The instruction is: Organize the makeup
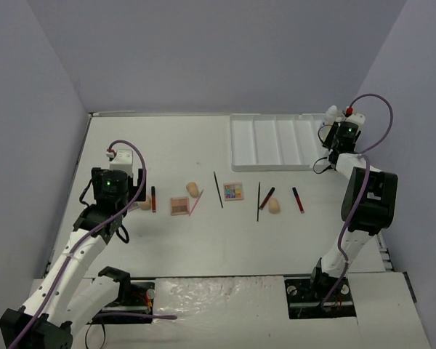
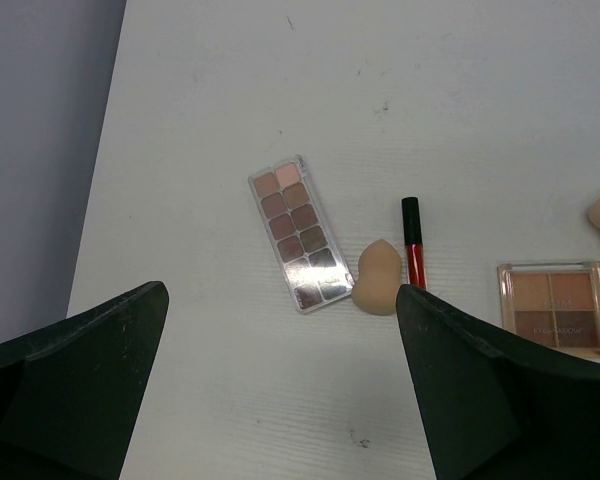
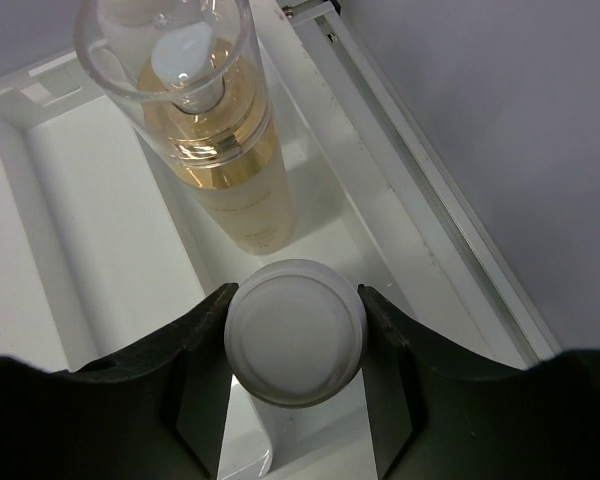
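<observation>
In the right wrist view my right gripper (image 3: pixel 296 335) is shut on the round cap of a white bottle (image 3: pixel 296 330), which stands upright in the white tray's (image 3: pixel 70 230) right-hand compartment. Just beyond it in that compartment stands an amber bottle (image 3: pixel 225 180) with a clear cap. My left gripper (image 2: pixel 280 395) hangs open above bare table, nothing between its fingers. Ahead of it lie a long eyeshadow palette (image 2: pixel 298 233), a peach sponge (image 2: pixel 377 278), a red-black lipstick (image 2: pixel 414 243) and a square palette (image 2: pixel 552 306).
Across the table's middle lie another sponge (image 1: pixel 192 190), a black pencil (image 1: pixel 218 189), a colourful palette (image 1: pixel 233 191), a second pencil (image 1: pixel 259 200), two lipsticks (image 1: pixel 298 199) and a sponge (image 1: pixel 274 206). The tray (image 1: pixel 276 142) sits at the back right, near the wall.
</observation>
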